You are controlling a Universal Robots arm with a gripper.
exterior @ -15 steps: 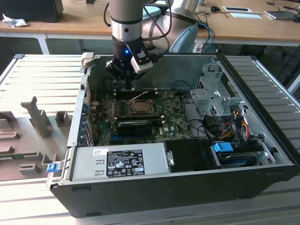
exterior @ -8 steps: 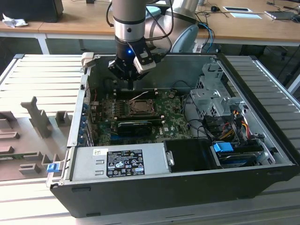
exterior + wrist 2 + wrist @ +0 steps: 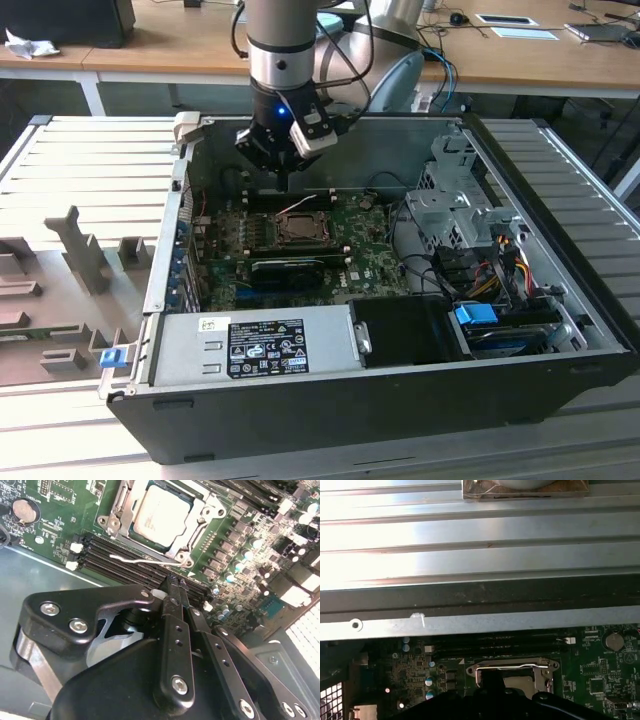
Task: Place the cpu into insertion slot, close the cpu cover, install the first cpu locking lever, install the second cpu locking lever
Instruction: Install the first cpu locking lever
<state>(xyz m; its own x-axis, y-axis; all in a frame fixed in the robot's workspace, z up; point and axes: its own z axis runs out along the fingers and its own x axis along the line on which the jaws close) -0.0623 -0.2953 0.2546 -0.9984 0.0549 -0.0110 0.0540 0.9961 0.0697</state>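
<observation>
cpu (image 3: 161,511) seated in insertion slot (image 3: 186,544), beyond hand (image 3: 175,587).

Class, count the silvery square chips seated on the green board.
1: the cpu sits in the insertion slot, near the tool. The tool may hide others.

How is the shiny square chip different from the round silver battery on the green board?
The cpu is square, while the coin battery is round. The cpu is much bigger than the battery. The cpu sits inside a silvery metal frame in the insertion slot, while the battery sits in its own small round holder near the board's edge. Both are flat, pale and metallic, and both lie on the same green board.
</observation>
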